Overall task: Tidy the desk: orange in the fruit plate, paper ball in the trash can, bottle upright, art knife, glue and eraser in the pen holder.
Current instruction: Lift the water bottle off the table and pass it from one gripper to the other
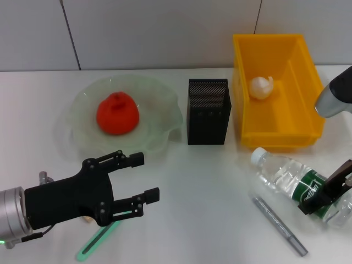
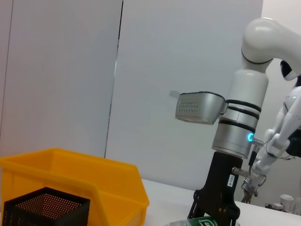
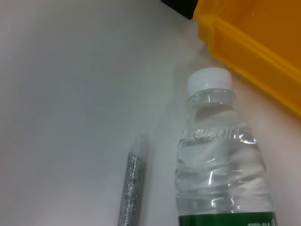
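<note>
Landmark: black mesh pen holder (image 1: 208,111), upright on the white counter (image 1: 209,181), mid-scene.

Just to its robot-left, the pale green fruit plate (image 1: 159,110) with the orange (image 1: 117,114) already in it. Just to its robot-right, the yellow trash can (image 1: 308,71); the paper ball (image 1: 261,87) lies inside.

Nearer the robot than the pen holder and to its right: the bottle (image 1: 286,177) lies on its side, white cap pointing toward the pen holder, green label at mid-body. The right gripper (image 1: 330,192) is down at the labelled part of the bottle, fingers either side of it; whether it grips I cannot tell. Right wrist view: bottle neck and cap, yellow bin edge beyond.

A grey art knife (image 1: 279,225) lies on the counter just beside the bottle, on the near side.

Left gripper (image 1: 138,179), near-left of the pen holder, hovers wide open, holding nothing. A green stick-like item (image 1: 96,240) lies on the counter beneath it.
</note>
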